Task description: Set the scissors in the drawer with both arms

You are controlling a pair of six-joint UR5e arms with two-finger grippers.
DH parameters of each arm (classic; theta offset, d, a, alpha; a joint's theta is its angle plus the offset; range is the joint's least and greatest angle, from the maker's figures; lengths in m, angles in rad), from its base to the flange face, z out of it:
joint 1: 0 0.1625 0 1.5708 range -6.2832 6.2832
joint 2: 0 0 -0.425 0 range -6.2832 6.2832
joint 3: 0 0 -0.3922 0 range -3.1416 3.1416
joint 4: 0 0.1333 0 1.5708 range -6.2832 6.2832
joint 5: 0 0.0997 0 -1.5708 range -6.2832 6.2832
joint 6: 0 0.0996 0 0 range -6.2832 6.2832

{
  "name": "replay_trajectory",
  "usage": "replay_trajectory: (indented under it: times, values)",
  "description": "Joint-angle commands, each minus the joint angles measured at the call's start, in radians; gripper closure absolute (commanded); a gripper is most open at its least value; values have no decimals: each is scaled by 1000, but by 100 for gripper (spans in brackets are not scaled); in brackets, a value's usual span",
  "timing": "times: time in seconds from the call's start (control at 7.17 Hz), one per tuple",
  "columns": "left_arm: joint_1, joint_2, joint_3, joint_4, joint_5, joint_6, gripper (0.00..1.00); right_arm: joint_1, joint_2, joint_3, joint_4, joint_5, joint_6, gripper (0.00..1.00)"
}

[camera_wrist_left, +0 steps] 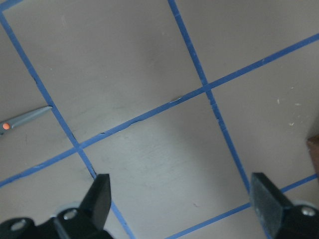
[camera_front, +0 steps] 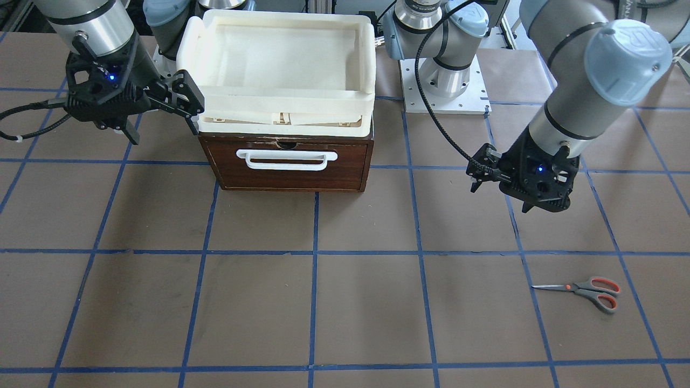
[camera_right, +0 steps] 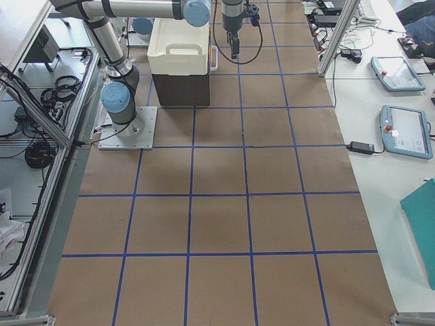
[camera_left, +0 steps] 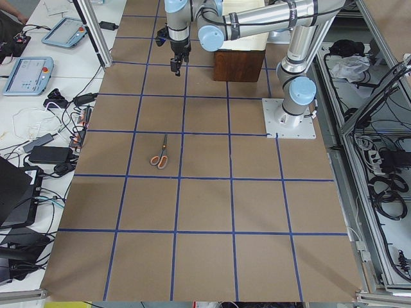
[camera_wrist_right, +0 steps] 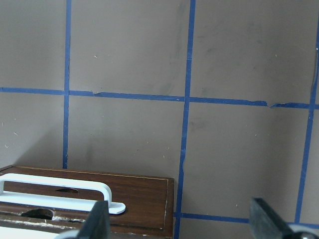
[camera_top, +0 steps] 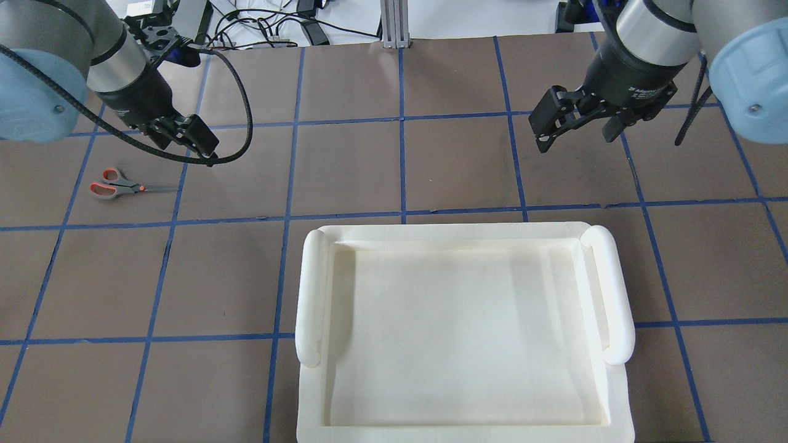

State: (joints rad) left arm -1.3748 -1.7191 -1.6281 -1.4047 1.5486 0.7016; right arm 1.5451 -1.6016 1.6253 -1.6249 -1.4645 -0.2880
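Left gripper [camera_wrist_left: 182,186] and right gripper [camera_wrist_right: 180,214] were both spread wide, holding nothing. Scissors [camera_front: 585,290] lay flat on the table [camera_front: 366,302] near the left gripper. Their long axis ran crosswise, with the tips pointing toward the drawer's [camera_front: 285,173] side.

In my left wrist view the scissors [camera_wrist_left: 27,117] are cut off at nine o'clock; overhead, the tray [camera_top: 455,231] hides the drawer [camera_front: 291,179].
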Motion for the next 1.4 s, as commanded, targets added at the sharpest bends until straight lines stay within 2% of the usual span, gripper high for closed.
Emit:
replay_trajectory:
  times: [0.0, 0.14, 0.28, 0.42, 0.7, 0.84, 1.26]
  values:
    - [110, -59, -4, 6, 11, 441, 0, 53, 92, -19, -12, 9, -218, 0]
    - [146, -92, -7, 9, 30, 572, 0, 102, 150, -53, -80, 1, -259, 0]
    - [169, -121, -12, 30, 37, 666, 0, 162, 208, -99, -49, 13, -284, 0]
    - [201, -152, -31, 117, 66, 834, 2, 212, 233, -123, 53, 22, -353, 0]
    - [241, -206, -91, 325, 82, 967, 2, 245, 235, -121, 79, 13, -537, 0]
    - [246, -221, -96, 379, 115, 1068, 2, 257, 245, -108, 80, 24, -700, 0]
    - [286, -292, -95, 537, 116, 1292, 3, 267, 347, -139, 80, 72, -842, 3]
